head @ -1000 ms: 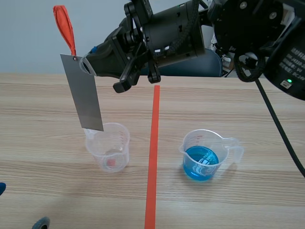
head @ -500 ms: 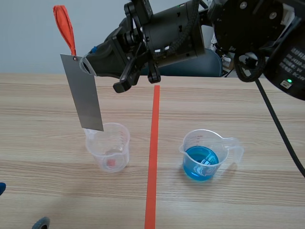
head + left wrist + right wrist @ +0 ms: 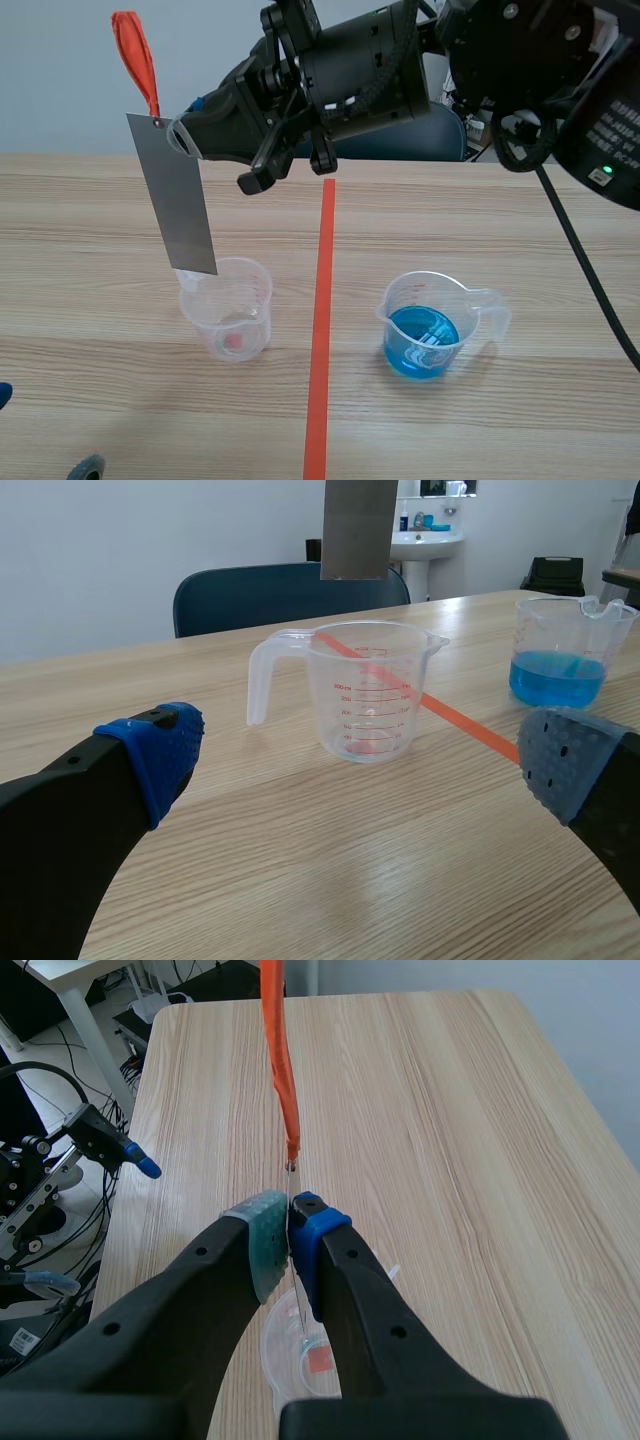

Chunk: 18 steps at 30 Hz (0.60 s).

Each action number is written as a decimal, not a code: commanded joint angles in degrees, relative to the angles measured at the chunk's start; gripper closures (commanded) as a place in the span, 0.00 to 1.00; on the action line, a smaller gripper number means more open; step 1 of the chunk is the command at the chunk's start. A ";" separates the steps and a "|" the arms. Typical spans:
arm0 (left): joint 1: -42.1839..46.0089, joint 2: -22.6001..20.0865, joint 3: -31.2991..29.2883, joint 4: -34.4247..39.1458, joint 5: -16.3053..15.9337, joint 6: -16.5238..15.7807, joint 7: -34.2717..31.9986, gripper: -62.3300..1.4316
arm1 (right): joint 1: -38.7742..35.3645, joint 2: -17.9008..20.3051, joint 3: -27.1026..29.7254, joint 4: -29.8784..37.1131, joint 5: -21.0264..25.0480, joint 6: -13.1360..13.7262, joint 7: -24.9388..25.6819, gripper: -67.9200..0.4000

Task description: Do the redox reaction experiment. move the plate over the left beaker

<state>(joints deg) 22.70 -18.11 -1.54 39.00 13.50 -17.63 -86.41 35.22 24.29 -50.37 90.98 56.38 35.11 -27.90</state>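
Note:
A grey metal plate (image 3: 180, 200) is held upright, an orange ribbon (image 3: 135, 55) sticking up from its top. My right gripper (image 3: 180, 138), reaching across from the right, is shut on the plate's top edge. The plate's lower end (image 3: 358, 530) hangs just above the left beaker (image 3: 232, 308), a clear one with a little red at the bottom. In the right wrist view the plate (image 3: 298, 1310) shows edge-on between the pads (image 3: 265, 1245), over that beaker (image 3: 300, 1355). My left gripper (image 3: 365, 760) stands open low on the table, with the left beaker (image 3: 365, 690) ahead of it.
A second beaker (image 3: 425, 325) holding blue liquid stands right of the orange tape line (image 3: 320, 320). It also shows ahead of the left gripper's right finger as the blue beaker (image 3: 565, 650). A blue chair (image 3: 280, 590) stands beyond the table's far edge.

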 commanded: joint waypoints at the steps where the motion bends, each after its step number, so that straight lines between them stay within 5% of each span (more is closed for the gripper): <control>1: -0.02 -0.02 -0.20 0.83 -0.37 -0.02 -2.51 0.00 | 1.42 -0.15 0.48 0.46 0.83 -0.20 0.90 0.98; 18: -0.02 -0.02 -0.20 0.83 -0.37 -0.02 -2.51 0.00 | 1.42 -0.15 0.48 0.46 0.85 -0.20 1.31 0.98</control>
<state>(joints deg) 22.70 -18.11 -1.54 39.00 13.50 -17.63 -86.41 35.22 24.29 -50.37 90.98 56.38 35.11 -27.64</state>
